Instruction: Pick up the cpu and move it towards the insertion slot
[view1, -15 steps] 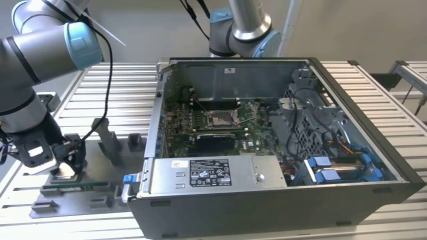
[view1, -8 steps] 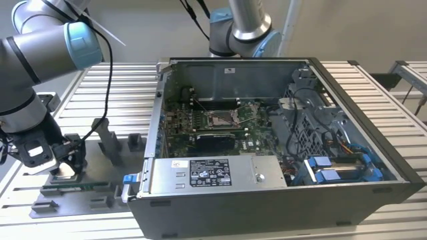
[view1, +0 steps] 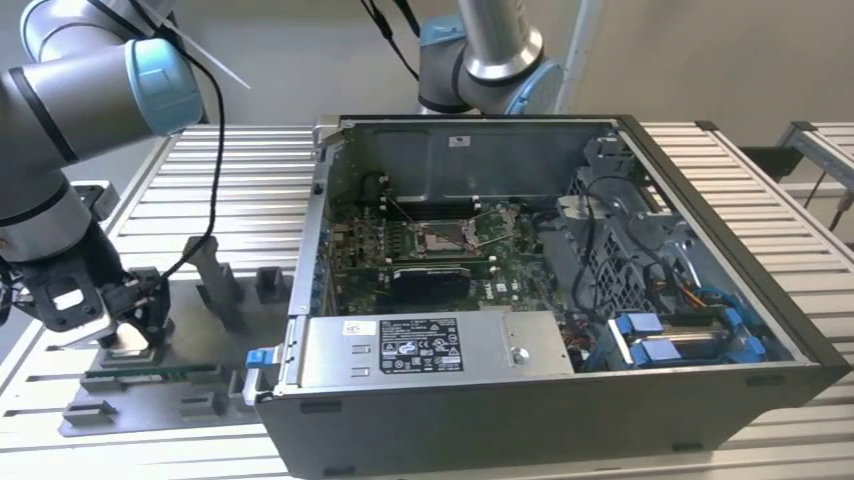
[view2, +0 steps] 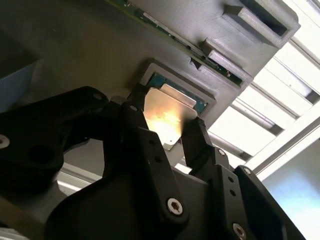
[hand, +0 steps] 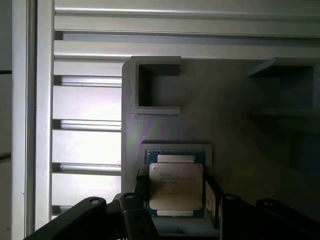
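The gripper (view1: 127, 335) hangs low over a grey fixture plate (view1: 187, 320) that lies near the desk's (view1: 240, 170) edge on the exterior view's left, just beside the open computer case (view1: 467, 165). In both wrist views the cpu (hand: 175, 186) sits directly under the gripper (hand: 175, 179), silver face up and flat in its shallow square nest on the plate. The gripper is closed on the chip, one finger (hand: 141, 180) against each of two opposite edges. The chip looks seated and not yet raised, though that is a judgement from how its green rim lines up with the nest. The cpu is nearly square, so it has no real long axis to speak of. The insertion slot (view1: 447, 238) lies well apart from it, toward the exterior view's right and farther back. It is inside the case on the green board, so the case wall stands between the two. There is one cpu, one insertion slot and one gripper, and one long green memory stick (view1: 154, 375) lies on the same plate near the chip.
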